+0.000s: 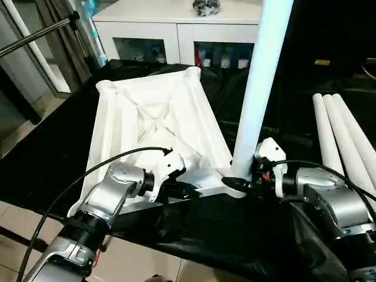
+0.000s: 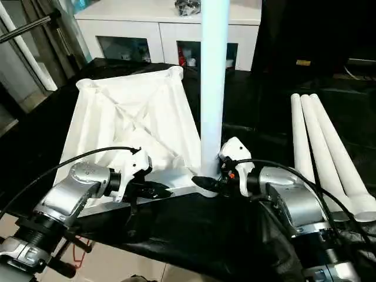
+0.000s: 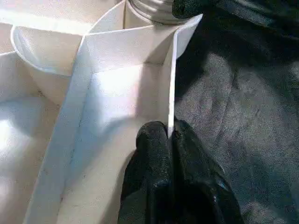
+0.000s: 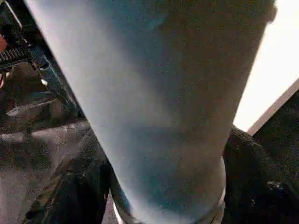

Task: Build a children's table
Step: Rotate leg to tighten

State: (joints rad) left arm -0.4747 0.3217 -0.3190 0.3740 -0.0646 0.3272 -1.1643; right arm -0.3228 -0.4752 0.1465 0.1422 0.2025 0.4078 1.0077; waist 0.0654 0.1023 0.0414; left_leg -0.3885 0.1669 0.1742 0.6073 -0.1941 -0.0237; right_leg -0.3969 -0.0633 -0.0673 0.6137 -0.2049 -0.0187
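On the black cloth (image 1: 194, 235) our left gripper (image 1: 187, 189) pinched the upturned tabletop (image 1: 158, 126) by its thin stiff rim, while our right gripper (image 1: 242, 183) apparently clasped the light, slippery leg (image 1: 258, 88) low, at the near corner socket.

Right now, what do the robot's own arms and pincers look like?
Both forearms are rounded silver metal, the left arm and the right arm alike, each with a white housing at the wrist. A thin black cable loops over each arm. The left pincer and the right pincer have two black fingers.
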